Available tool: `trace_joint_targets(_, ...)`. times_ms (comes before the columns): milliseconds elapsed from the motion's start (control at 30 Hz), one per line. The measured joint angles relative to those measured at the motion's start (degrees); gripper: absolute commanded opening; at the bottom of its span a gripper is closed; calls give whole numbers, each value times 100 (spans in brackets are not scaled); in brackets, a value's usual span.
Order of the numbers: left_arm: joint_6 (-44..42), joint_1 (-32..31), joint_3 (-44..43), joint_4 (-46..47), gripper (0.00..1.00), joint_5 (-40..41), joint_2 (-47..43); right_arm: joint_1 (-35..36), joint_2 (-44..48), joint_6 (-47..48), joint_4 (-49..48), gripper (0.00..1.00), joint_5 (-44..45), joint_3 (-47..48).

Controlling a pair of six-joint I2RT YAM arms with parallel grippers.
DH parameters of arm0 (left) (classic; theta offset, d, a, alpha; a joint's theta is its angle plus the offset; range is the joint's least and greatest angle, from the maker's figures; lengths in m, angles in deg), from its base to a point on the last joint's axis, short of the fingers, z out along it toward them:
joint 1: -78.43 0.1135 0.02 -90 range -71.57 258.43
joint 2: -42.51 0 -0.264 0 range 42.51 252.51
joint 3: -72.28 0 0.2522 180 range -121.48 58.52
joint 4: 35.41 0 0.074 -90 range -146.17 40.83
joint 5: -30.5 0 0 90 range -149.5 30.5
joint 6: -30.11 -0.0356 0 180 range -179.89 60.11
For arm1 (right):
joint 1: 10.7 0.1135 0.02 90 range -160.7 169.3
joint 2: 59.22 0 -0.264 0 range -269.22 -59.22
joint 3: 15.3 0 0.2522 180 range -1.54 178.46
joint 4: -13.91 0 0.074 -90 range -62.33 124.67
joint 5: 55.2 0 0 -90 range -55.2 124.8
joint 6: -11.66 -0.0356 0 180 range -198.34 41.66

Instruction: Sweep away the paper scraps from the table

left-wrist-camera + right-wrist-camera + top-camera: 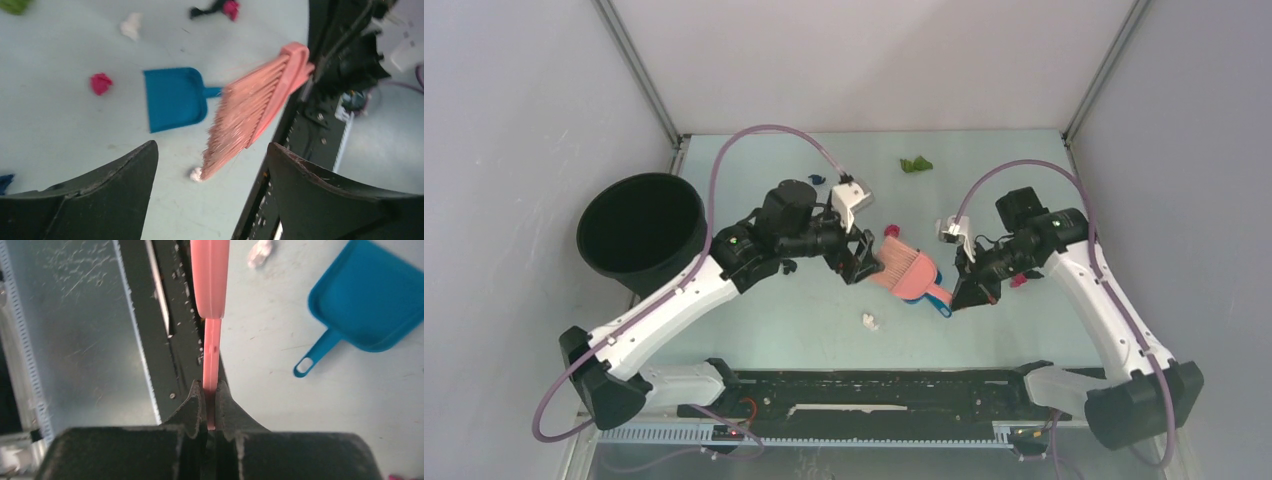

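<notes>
The right jaws are clamping shut on the thin handle of the pink brush (211,285), holding it tilted over the desk (774,320) at the centre of the overhead view. The left jaws are standing wide apart just left of the bristles, gripping nothing. The blue dustpan (172,97) is lying empty. The paper scraps (915,164) are lying scattered: green at upper centre, dark blue (816,180) left of it, white (869,320) at lower centre, magenta (1021,281) at right. By my judgement, sweeping is barely beginning, with every visible scrap awaiting collection.
</notes>
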Motion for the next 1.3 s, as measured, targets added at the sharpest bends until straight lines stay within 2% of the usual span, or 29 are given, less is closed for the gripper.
trace_joint_targets(200, -387, -94, 426, 133, 77, -1080, 221, 330, -546, 457, 732, 0, -28, 164)
trace_joint_targets(400, -238, -116, 798, 817, 56, -1878, 356, 798, -852, 343, 756, 0, -28, 179)
trace_joint_targets(500, -66, -120, 944, 1121, 49, -2240, 391, 841, -955, 234, 734, 0, -35, 339)
trace_joint_targets(633, 157, -118, 1091, 1478, 29, -2553, 415, 839, -1113, 72, 645, 0, -61, 629)
trace_joint_targets(800, 358, -28, 1110, 1705, 4, -2575, 415, 859, -1228, 46, 706, 0, -127, 789)
trace_joint_targets(833, 431, -4, 1132, 1775, 2, -2599, 413, 841, -1233, 37, 708, 3, -131, 817)
trace_joint_targets(867, 518, 20, 1163, 1867, 0, -2618, 411, 813, -1233, 35, 706, 10, -138, 831)
trace_joint_targets(933, 761, 90, 1274, 2166, 0, -2680, 402, 680, -1233, 35, 743, 34, -221, 866)
trace_joint_targets(1000, 1222, 214, 1493, 2688, 0, -2776, 382, 433, -1228, 11, 774, 53, -420, 920)
trace_joint_targets(1067, 1950, 356, 1882, 3589, 0, -2796, 328, -120, -1193, -39, 675, 76, -920, 973)
trace_joint_targets(1133, 2940, 494, 2422, 4889, 0, -2741, 299, -861, -1106, -232, 457, 95, -1589, 962)
trace_joint_targets(1167, 3399, 542, 2636, 5480, 0, -2728, 326, -1198, -1043, -431, 245, 99, -1923, 907)
trace_joint_targets(1233, 4428, 632, 2962, 6830, 0, -2684, 535, -1810, -874, -992, -352, 100, -2568, 669)
trace_joint_targets(1300, 5484, 697, 3056, 8212, 0, -2612, 999, -1982, -822, -1419, -767, 100, -3008, 479)
